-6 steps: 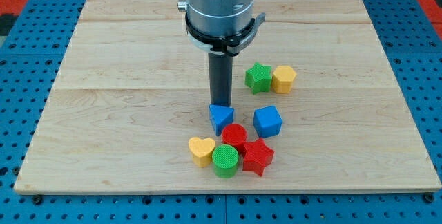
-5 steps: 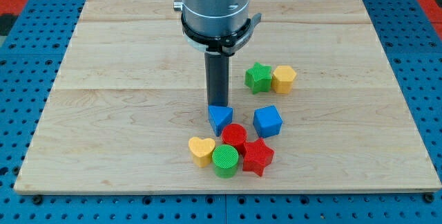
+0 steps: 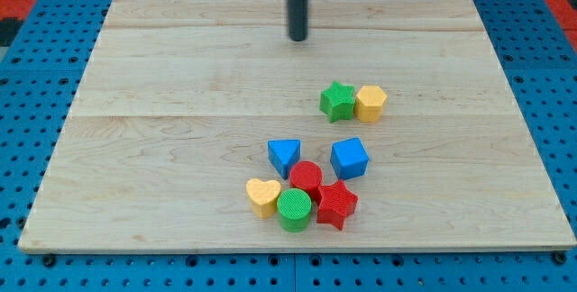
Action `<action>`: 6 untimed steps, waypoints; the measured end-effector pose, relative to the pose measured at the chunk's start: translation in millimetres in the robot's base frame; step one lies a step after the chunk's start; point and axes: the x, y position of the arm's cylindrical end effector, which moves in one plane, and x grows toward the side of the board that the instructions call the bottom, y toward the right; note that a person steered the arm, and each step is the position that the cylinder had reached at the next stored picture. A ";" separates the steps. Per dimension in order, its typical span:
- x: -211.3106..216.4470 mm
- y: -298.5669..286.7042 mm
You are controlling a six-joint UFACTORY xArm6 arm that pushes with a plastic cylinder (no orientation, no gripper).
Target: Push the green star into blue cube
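The green star (image 3: 337,101) lies right of the board's middle, touching a yellow hexagon block (image 3: 370,103) on its right. The blue cube (image 3: 349,159) sits below the star, apart from it. My tip (image 3: 297,38) is at the lower end of the dark rod near the view's top, up and to the left of the green star and well clear of every block.
A blue triangle block (image 3: 285,156) lies left of the blue cube. Below it cluster a red cylinder (image 3: 306,177), a red star (image 3: 336,204), a green cylinder (image 3: 294,209) and a yellow heart (image 3: 263,196). The wooden board (image 3: 162,148) rests on a blue pegboard.
My tip has moved from just above the blue triangle far up toward the view's top. The arm's body has left the view. The blue triangle sits slightly further left.
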 end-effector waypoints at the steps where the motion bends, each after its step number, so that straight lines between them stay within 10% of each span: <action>1: 13.0 29.2; 6: 155.9 2.1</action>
